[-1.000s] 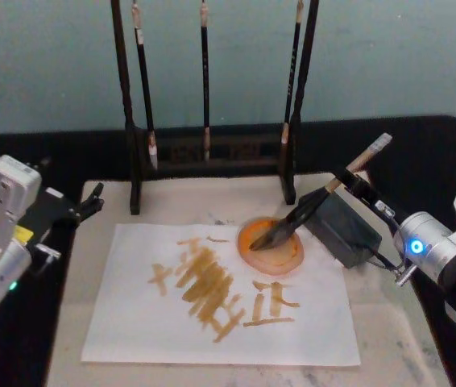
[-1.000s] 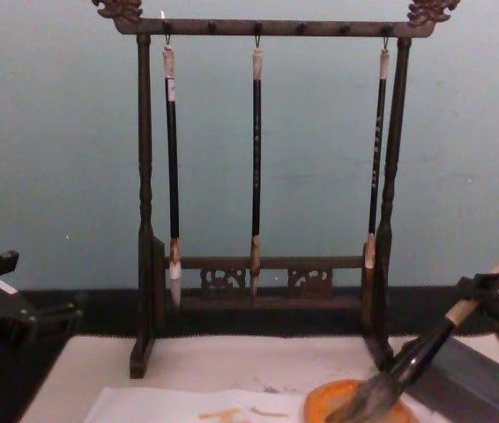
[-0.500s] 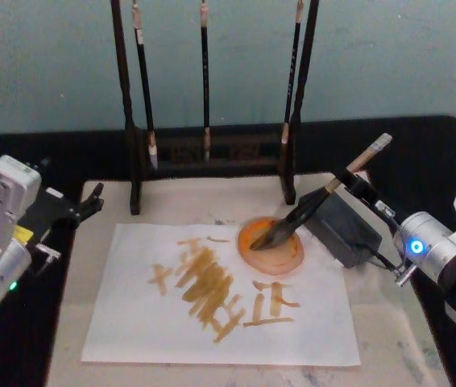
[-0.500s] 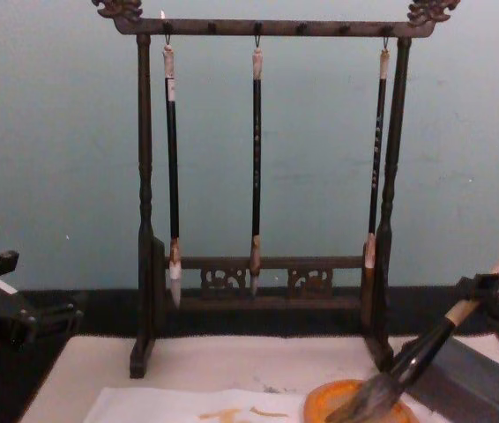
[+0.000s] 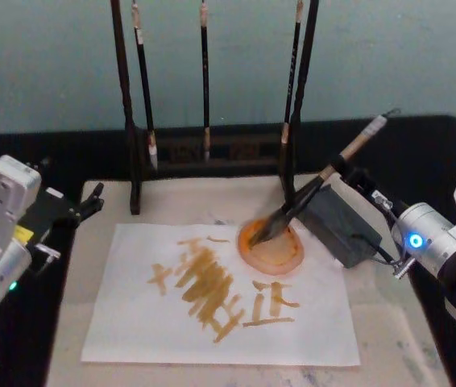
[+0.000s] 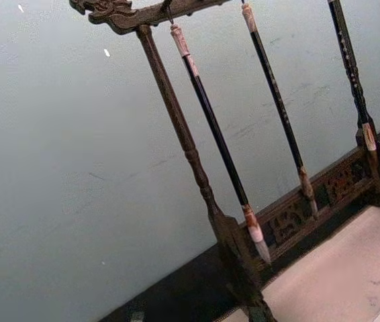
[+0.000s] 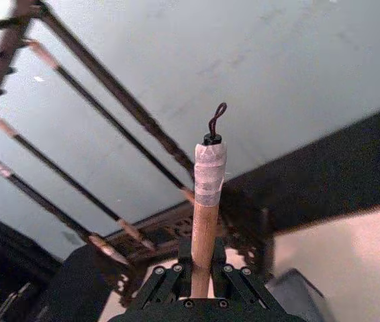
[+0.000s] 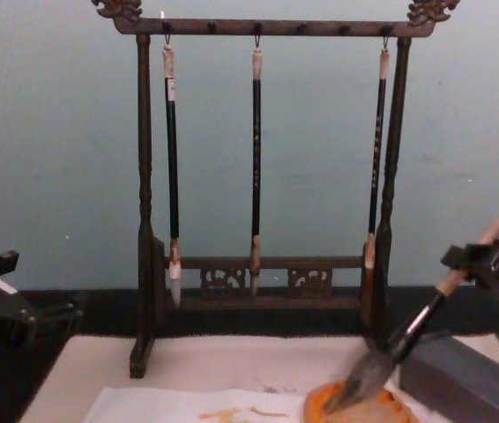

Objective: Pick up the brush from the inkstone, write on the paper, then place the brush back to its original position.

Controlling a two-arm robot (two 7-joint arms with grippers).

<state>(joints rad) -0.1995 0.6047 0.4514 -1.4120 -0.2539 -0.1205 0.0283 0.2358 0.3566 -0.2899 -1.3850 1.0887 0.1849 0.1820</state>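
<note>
R end effector clamped on brush handle, tilted; taped top w/ dark cord loop. Brush rack behind handle, slanted.

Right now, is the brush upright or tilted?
Tilted: the brush leans, bristles down at the inkstone, handle slanting up into the shut right claw. Left claw idle at left.

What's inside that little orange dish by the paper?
The bristle tip of the brush sits in the inkstone, the handle slanting up into the right pincer. The dish floor beneath the bristles is covered; any liquid cannot be made out.
</note>
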